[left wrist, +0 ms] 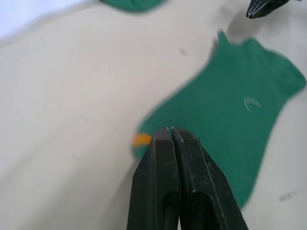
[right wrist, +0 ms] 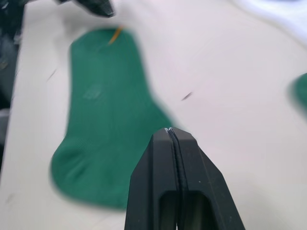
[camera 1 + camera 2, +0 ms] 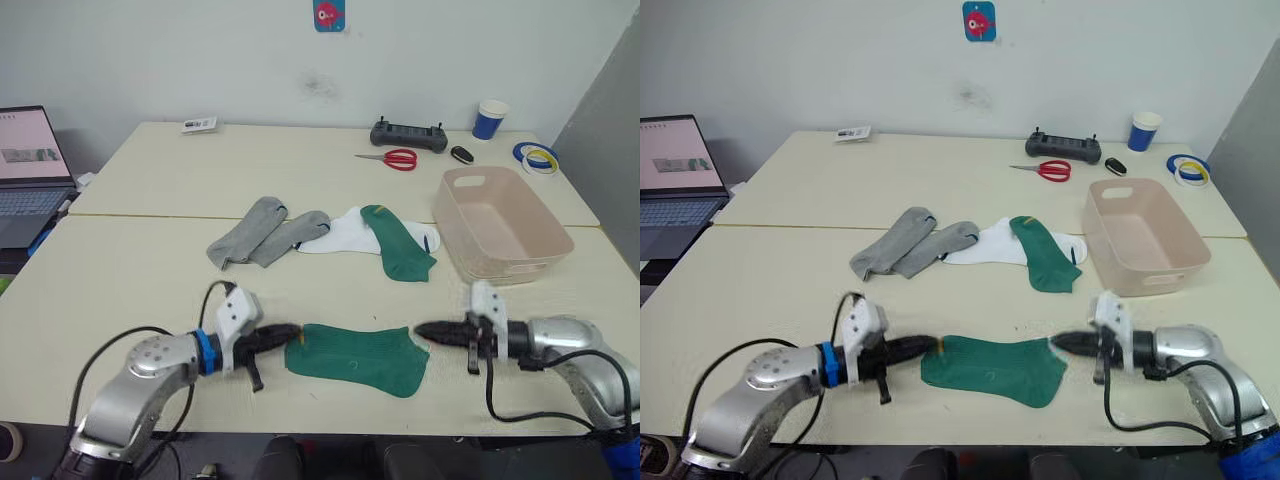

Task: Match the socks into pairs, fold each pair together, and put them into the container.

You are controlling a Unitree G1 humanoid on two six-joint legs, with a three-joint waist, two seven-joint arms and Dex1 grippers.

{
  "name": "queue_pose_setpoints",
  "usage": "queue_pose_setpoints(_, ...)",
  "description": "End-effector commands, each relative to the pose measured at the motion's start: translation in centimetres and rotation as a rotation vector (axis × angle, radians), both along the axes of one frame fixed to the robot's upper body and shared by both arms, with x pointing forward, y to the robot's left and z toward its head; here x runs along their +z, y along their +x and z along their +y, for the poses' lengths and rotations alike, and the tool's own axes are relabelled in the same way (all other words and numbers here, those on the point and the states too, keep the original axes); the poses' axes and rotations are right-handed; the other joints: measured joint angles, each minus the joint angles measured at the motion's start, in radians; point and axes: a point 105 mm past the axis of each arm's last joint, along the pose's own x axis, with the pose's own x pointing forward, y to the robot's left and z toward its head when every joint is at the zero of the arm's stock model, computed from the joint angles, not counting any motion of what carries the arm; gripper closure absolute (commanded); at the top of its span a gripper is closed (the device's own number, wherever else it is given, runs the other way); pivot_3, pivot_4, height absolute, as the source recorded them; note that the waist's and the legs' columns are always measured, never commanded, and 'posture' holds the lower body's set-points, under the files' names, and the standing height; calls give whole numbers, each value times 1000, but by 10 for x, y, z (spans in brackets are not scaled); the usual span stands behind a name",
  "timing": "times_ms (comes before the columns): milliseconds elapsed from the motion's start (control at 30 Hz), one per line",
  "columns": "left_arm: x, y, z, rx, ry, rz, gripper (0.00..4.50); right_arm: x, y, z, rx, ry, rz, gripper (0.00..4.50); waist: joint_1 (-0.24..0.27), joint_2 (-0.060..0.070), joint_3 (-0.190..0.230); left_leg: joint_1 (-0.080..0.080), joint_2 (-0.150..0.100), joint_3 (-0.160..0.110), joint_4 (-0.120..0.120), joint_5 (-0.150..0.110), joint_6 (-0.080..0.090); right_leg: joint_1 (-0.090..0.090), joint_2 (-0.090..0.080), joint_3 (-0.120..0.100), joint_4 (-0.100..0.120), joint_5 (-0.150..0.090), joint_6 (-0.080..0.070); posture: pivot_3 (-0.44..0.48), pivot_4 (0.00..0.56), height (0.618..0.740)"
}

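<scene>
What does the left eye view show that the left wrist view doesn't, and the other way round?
Left eye alone: the tub, grey socks, scissors, cup and laptop. Left wrist alone: a close look at the left gripper, its fingers pressed shut over the near green sock by its orange tag. Both share that sock, the second green sock, the white sock, the table and the right gripper.

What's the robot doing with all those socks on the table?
It is sorting socks into pairs. One dark green fabric sock lies flat at the near table edge, with the left gripper at one end and the right gripper at the other, both shut. Its match, the second dark green sock, lies farther back across a white sock, beside two grey socks. The pale pink plastic tub holds no socks.
</scene>
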Motion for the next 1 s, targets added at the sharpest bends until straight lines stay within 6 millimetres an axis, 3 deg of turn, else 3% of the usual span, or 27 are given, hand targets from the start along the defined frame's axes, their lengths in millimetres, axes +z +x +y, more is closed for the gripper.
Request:
queue_pose_setpoints(33,27,15,50,219,-14,-101,3794,22,13,-39,-236,20,-106,3791,1,0,0,0,0,0,0,0,0,0,0,0,-1,0,0,0,150,740)
queue_pose_setpoints(67,28,16,60,261,-13,-107,3567,21,12,-47,-268,10,-113,3565,1,0,0,0,0,0,0,0,0,0,0,0,-1,0,0,0,150,740)
queue_pose_setpoints(167,16,15,119,490,27,-124,2655,8,8,-91,-442,-90,-189,2588,1,0,0,-1,-1,1,-1,-1,1,0,0,0,-3,-1,0,0,150,740)
queue_pose_setpoints(267,3,6,155,638,34,-118,1732,-4,0,-112,-522,-126,-205,1612,-1,0,0,-2,-1,3,-1,-2,4,-1,-1,0,-3,-2,0,0,150,740)
queue_pose_setpoints(400,-9,-6,172,710,40,-108,431,-20,-10,-119,-551,-133,-173,166,-1,0,0,-2,0,4,-1,-2,4,-2,-1,1,-3,-2,0,0,150,740)
queue_pose_setpoints(467,-7,-6,169,707,31,-124,45,-20,-11,-113,-523,-138,-173,0,0,0,0,-2,0,4,0,-2,4,-2,-2,2,-2,-1,-1,0,150,740)
queue_pose_setpoints(567,6,1,155,663,10,-170,45,-12,-3,-101,-492,-138,-204,0,0,0,0,-2,0,4,0,-2,3,-2,-2,2,-2,0,-3,0,150,740)
queue_pose_setpoints(667,29,14,122,536,-6,-239,45,0,7,-77,-418,-94,-195,0,0,0,0,-1,0,4,1,-2,3,-1,-2,2,-2,0,-3,0,150,740)
queue_pose_setpoints(833,62,28,44,219,25,-344,45,13,34,-40,-440,-4,-125,0,1,0,0,-2,-1,3,1,-1,2,-1,0,1,-2,3,1,0,150,740)
queue_pose_setpoints(1000,81,22,-37,-93,-19,-397,45,5,57,-23,-499,-24,-53,0,1,0,0,-7,-2,3,0,-1,2,-5,0,1,-3,2,2,0,150,740)
